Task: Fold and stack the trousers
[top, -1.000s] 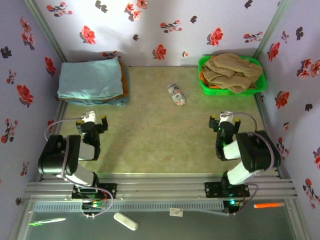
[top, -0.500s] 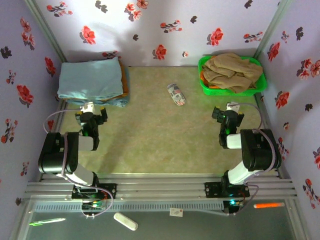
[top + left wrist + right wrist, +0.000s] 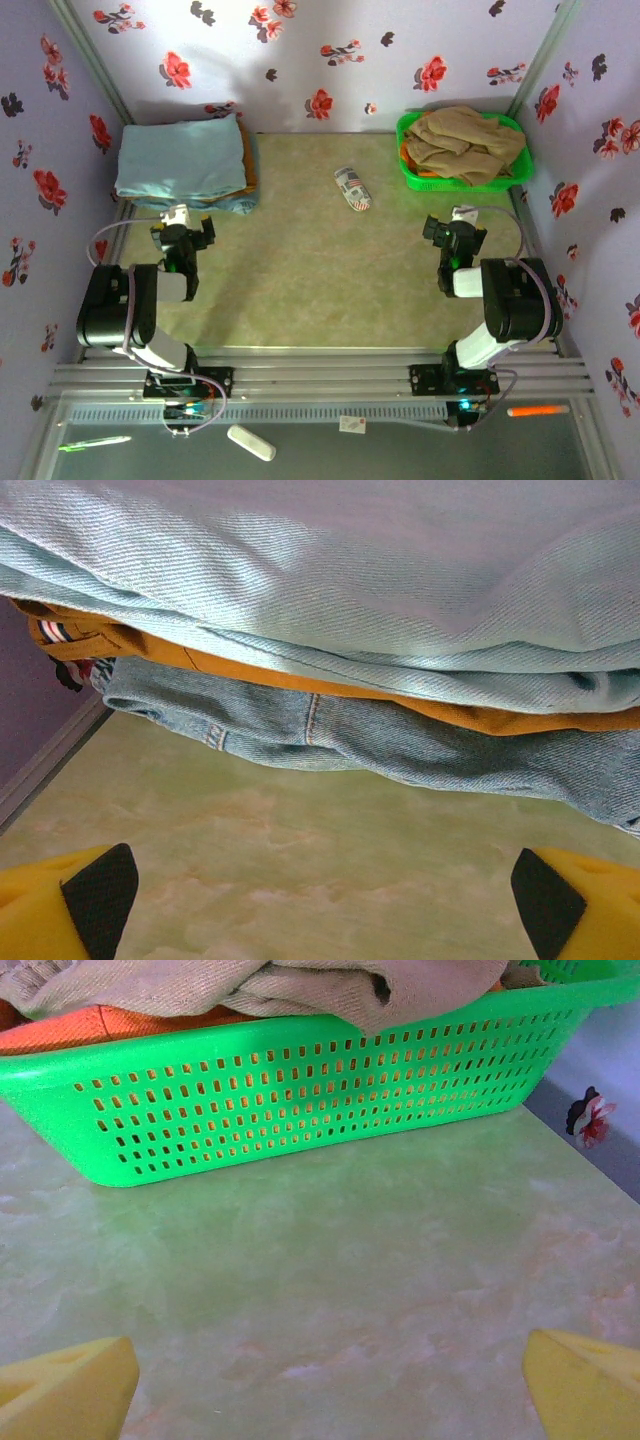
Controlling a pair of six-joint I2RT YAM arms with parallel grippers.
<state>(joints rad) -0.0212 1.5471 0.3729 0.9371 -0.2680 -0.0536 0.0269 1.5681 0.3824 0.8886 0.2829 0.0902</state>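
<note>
Pale aqua-blue soft-fabric trousers (image 3: 180,155) lie folded atop the corner stack (image 3: 232,204), seemingly done; left tool (image 3: 186,226) and right tool (image 3: 455,226) hang empty, jaws apart.

One pair of trousers (image 3: 330,570), one mustard cloth (image 3: 250,672), one denim garment (image 3: 400,740) stacked; one green basket (image 3: 425,181) upper right; one striped packet (image 3: 352,188) centre.

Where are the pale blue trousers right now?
In the top view, the trousers lie folded in the far-left corner of the table, on a mustard cloth, just beyond the left gripper.
</note>
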